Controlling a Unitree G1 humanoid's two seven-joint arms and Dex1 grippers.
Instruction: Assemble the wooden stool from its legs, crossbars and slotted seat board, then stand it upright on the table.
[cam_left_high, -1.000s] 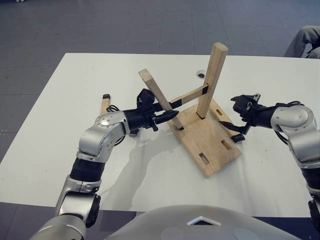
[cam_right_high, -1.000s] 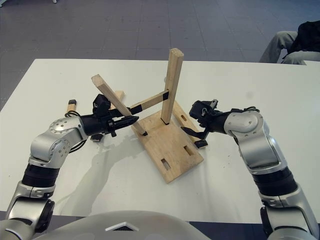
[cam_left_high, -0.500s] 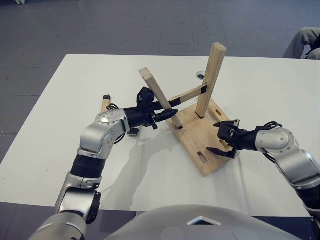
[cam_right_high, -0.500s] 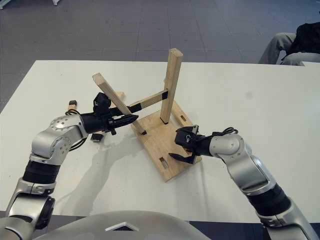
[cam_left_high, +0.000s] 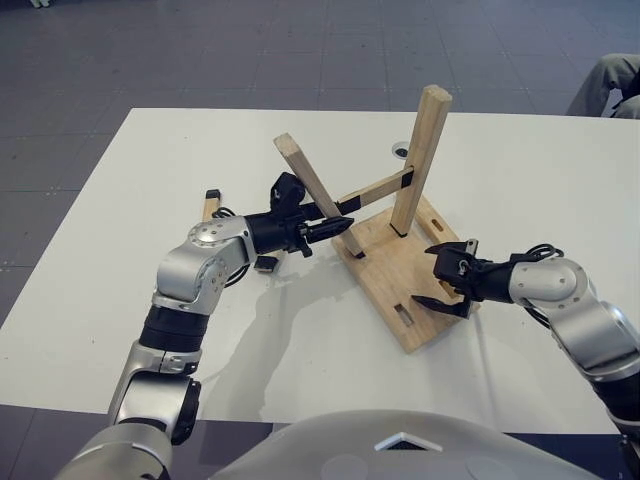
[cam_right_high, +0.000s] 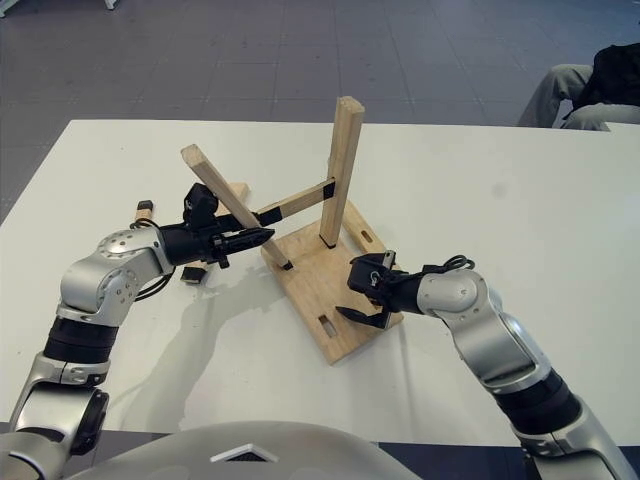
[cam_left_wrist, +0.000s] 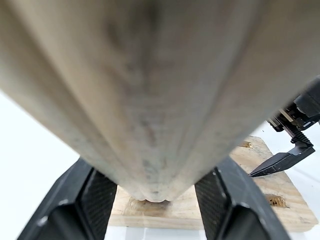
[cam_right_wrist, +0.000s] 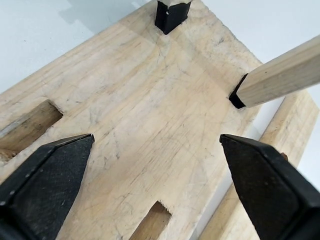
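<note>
My left gripper (cam_left_high: 338, 227) is squeezed tight on the leaning leg (cam_left_high: 303, 172), with one finger on each side. My left wrist view shows that leg very close. My black fingers (cam_left_wrist: 82, 200) press against it, and the seat board (cam_left_high: 385, 268) is under its foot.

My right gripper (cam_left_high: 426, 275) has its jaws wide apart and holds nothing. It is at the board's 4 o'clock corner. In my right wrist view I see bare wood between my two fingers. I also see two open slots (cam_right_wrist: 30, 125) and two black-tipped leg ends going into the board. Another stick (cam_right_wrist: 297, 135) lies just beside the board's 2 o'clock edge.

From my head I see more. The seat board lies near the middle of the white table (cam_left_high: 130, 300). The leaning leg tips toward 10 o'clock. The tall leg (cam_left_high: 423, 150) stands almost straight up at the board's 12 o'clock end. A crossbar (cam_left_high: 375, 190) joins the two legs. Two loose sticks lie on the table at 9 o'clock from the board, past my left gripper.
</note>
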